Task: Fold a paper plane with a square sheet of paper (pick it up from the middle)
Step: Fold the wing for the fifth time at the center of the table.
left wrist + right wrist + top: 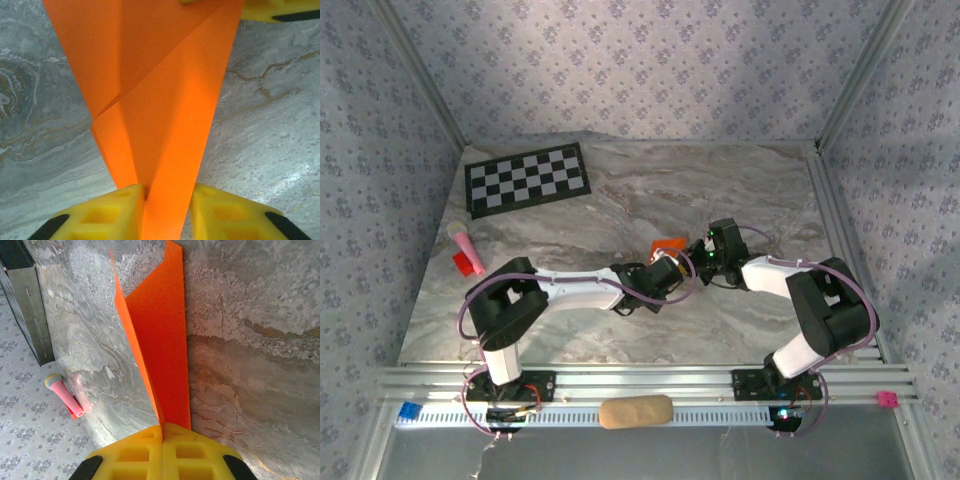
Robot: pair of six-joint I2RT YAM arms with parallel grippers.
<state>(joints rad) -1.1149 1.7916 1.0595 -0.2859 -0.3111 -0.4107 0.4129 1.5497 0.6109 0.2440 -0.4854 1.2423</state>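
Orange paper (670, 243), thin and matte, is held over the middle of the marble-patterned table (740, 190). It is creased into a narrow wedge with one diagonal fold showing. The right gripper (162, 426) has its yellow fingers (135, 450) pressed together on one tip. The left gripper (167, 192) straddles the other end, touching the paper's sides; whether it clamps cannot be told. The step looks like sharpening the centre crease. The layers should line up before squeezing, with only gentle tension so nothing tears.

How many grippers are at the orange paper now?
2. The right gripper is shut on one end of the orange paper; the left gripper straddles the opposite end, jaws apart.
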